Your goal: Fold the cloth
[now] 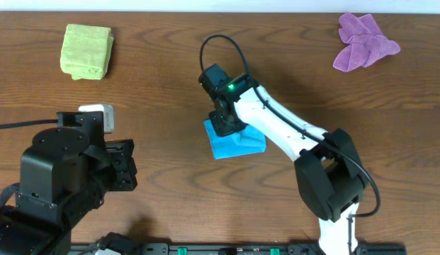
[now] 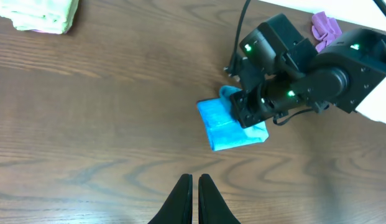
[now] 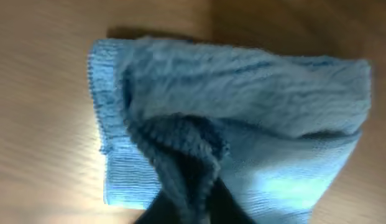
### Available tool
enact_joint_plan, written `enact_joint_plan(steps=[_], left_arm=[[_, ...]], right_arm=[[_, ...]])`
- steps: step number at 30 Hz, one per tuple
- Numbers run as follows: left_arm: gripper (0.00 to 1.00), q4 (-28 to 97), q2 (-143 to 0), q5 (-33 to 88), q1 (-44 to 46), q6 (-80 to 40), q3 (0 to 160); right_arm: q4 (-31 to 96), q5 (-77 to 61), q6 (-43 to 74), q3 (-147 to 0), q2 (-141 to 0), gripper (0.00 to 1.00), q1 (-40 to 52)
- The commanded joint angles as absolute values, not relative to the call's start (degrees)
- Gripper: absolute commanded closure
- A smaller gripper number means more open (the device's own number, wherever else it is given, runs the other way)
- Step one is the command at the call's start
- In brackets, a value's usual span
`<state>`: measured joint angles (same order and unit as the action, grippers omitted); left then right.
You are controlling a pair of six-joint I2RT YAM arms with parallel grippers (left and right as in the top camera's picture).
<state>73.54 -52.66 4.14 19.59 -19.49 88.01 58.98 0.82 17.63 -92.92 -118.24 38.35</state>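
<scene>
Hidden: right hand (image 3: 190, 198) fingertips are cut off at the lower edge of the right wrist view; from overhead its wrist covers one corner of the blue cloth (image 1: 239, 144).
Blue cloth: folded packet, mid-tabletop, one ridge bunched up.
Tabletop (image 1: 156, 92): dark wood grain; folded green cloth (image 1: 86, 51) far left, crumpled purple cloth (image 1: 364, 41) far right.
Right hand: reaching down, fingers slightly apart just over the cloth's ridge.
Left hand (image 2: 195, 186): near edge, fingers nearly together, holding nothing, well apart from the cloth.
</scene>
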Motion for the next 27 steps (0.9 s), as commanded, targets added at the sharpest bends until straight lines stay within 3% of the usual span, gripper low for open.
enact_joint_plan(steps=[1, 5, 8, 10, 12, 18, 23, 27], left_arm=[[0.93, 73.73, -52.75, 4.49, 19.42, -19.70, 88.33], [0.90, 73.71, -52.75, 4.21, 19.42, -19.70, 88.27], [0.90, 73.71, -52.86, 3.46, 19.42, -19.73, 88.09], [0.88, 73.67, -53.15, 1.74, 19.42, -19.73, 87.53], [0.87, 73.47, -53.52, 0.34, 19.42, -19.77, 86.30], [0.84, 66.19, -54.68, 1.23, 19.42, -21.06, 75.37], [0.71, 53.58, -56.97, 6.44, 19.42, -21.67, 62.46], [0.32, 42.30, -61.39, 12.69, 19.42, -23.05, 54.24]], right_arm=[[58.89, -4.51, 18.44, -92.95, -118.26, 0.38, 40.34], [58.87, -10.13, 18.41, -92.95, -118.26, 0.33, 40.82], [58.70, -12.14, 18.39, -92.95, -118.26, 0.43, 40.60], [58.70, -12.05, 18.37, -92.99, -118.24, 0.61, 40.14], [58.78, -12.05, 18.39, -93.10, -117.95, 0.98, 39.22], [59.42, -11.60, 17.96, -93.12, -114.39, 0.99, 33.41], [60.05, -9.56, 17.93, -93.12, -112.92, 0.98, 27.00], [60.05, -9.21, 17.50, -93.06, -112.92, 0.98, 23.05]])
